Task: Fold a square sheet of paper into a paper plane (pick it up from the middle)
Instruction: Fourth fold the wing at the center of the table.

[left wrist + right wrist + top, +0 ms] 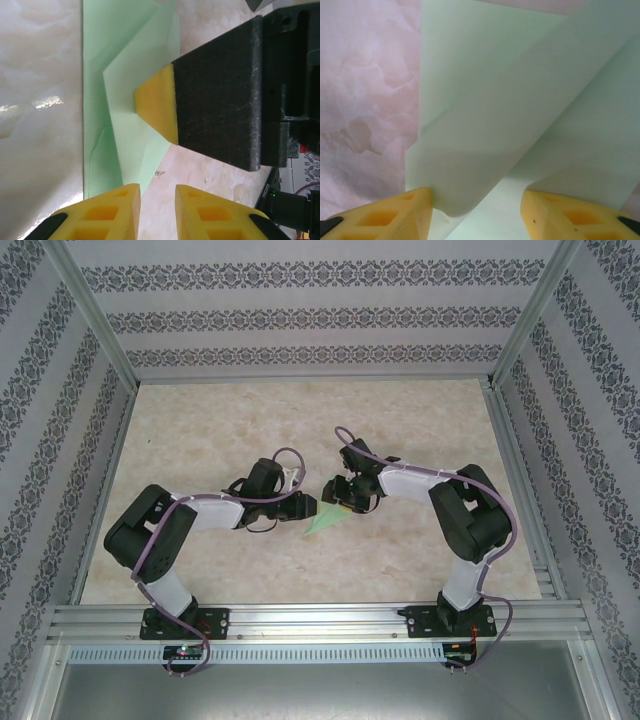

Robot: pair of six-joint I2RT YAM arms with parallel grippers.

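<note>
Right end effector (476,196) astride folded paper (485,100)

Bright, even, diffuse from overhead, with faint soft shadows on the table (200,430). White glare streak on its glossy top in the left wrist view. Hazy and washed out on the paper (495,100) in the right wrist view

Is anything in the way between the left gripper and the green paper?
No. The left gripper is right at the near tip of the green paper, with the right gripper close beside it. Farther along, a fingertip of the right gripper rests on the folded part and covers that spot.
</note>
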